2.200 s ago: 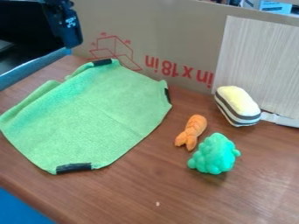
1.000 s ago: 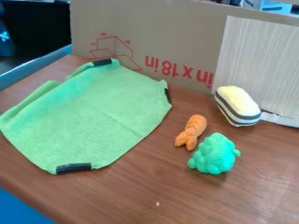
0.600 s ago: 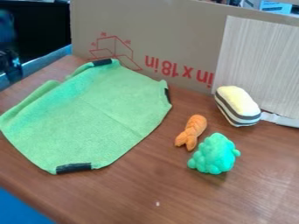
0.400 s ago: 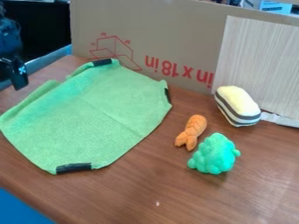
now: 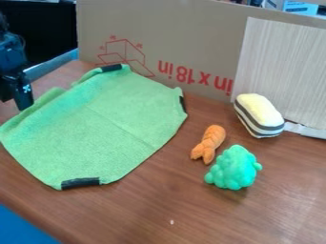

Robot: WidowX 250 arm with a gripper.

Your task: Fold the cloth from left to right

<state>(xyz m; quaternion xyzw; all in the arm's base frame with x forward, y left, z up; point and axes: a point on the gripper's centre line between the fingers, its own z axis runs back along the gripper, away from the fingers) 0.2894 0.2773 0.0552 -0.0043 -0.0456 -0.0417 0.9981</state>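
At nine o'clock of the worktop (image 5: 185, 214), the green cloth (image 5: 105, 128) lies spread, its fold seemingly all to be done, and beside its left edge is the end effector (image 5: 19, 101), open or closed I cannot tell.

Camera view, one: raised over the bench (image 5: 146, 214), fairly near, facing slantwise down toward the upright cardboard (image 5: 185, 33) behind.

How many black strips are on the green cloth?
3: the far strip, the right-hand strip and the near strip, along the edges of the cloth. Others may be hidden underneath.
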